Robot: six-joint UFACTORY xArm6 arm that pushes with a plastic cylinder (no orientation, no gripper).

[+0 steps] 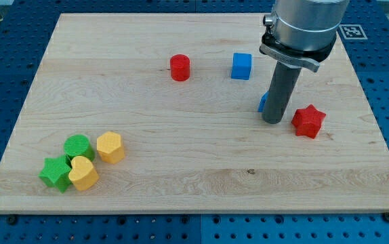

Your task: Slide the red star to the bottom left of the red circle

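On a pale wooden board [181, 156], my tip [272, 121], a bare dark rod with no pincer, rests just left of the red star block [308, 121]; the red circular block [179, 68] sits well apart toward the view's upper left.

No legible text or labels.

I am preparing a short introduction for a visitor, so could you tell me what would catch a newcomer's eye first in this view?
The big grey arm at the view's top right, its dark rod coming down so that my tip stands just left of the red star, with a blue block half hidden behind the rod. Next, the red circle and blue cube near the top middle. Finally, the cluster at bottom left: green circle, green star, yellow heart and yellow hexagon.
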